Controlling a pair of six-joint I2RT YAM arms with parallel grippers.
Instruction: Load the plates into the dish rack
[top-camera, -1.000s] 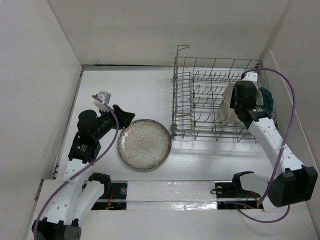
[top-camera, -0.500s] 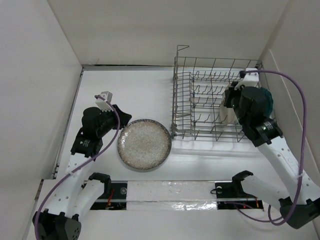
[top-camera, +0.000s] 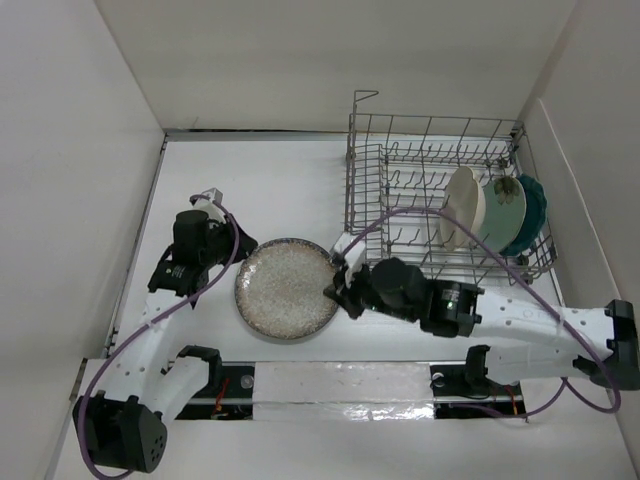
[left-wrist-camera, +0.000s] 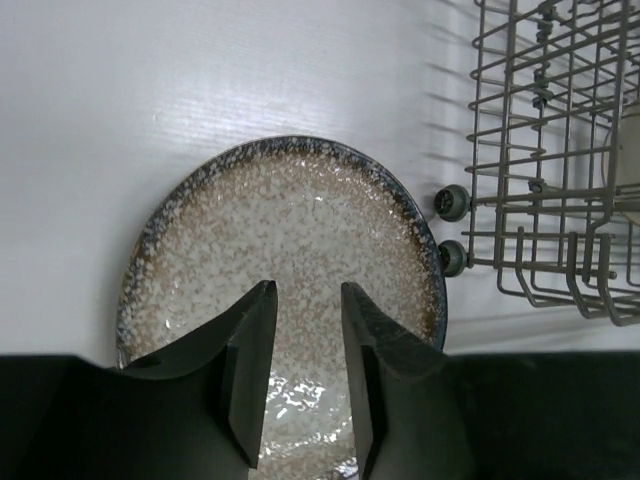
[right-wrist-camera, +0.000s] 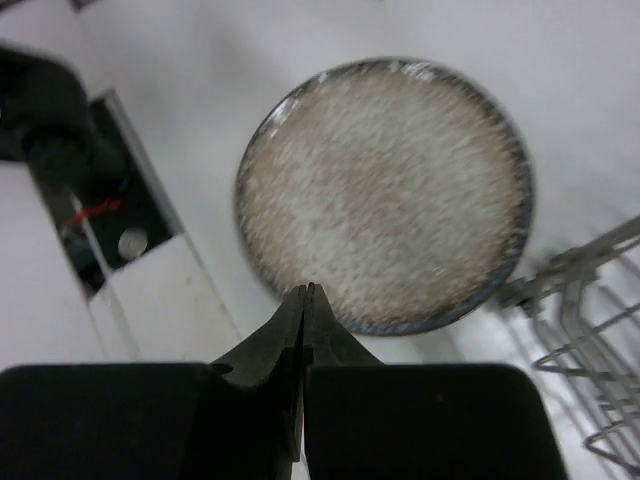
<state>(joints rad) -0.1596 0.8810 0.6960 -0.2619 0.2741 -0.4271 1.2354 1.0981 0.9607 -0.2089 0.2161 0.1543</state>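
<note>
The cream plate (top-camera: 463, 207), mint plate (top-camera: 500, 210) and teal plate (top-camera: 530, 212) are standing in the dish rack (top-camera: 400, 185); only the speckled plate (top-camera: 288, 288) is lying on the tabletop (top-camera: 250, 180). The left tool (left-wrist-camera: 307, 290) is hovering spread above it, the right tool (right-wrist-camera: 304, 290) pressed together

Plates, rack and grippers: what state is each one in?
Dish rack: holds three plates.
Speckled plate: lying flat, not loaded.
Cream plate: on edge in rack.
Mint plate: on edge in rack.
Teal plate: on edge in rack.
Left gripper: open, over speckled plate.
Right gripper: shut, empty.
</note>
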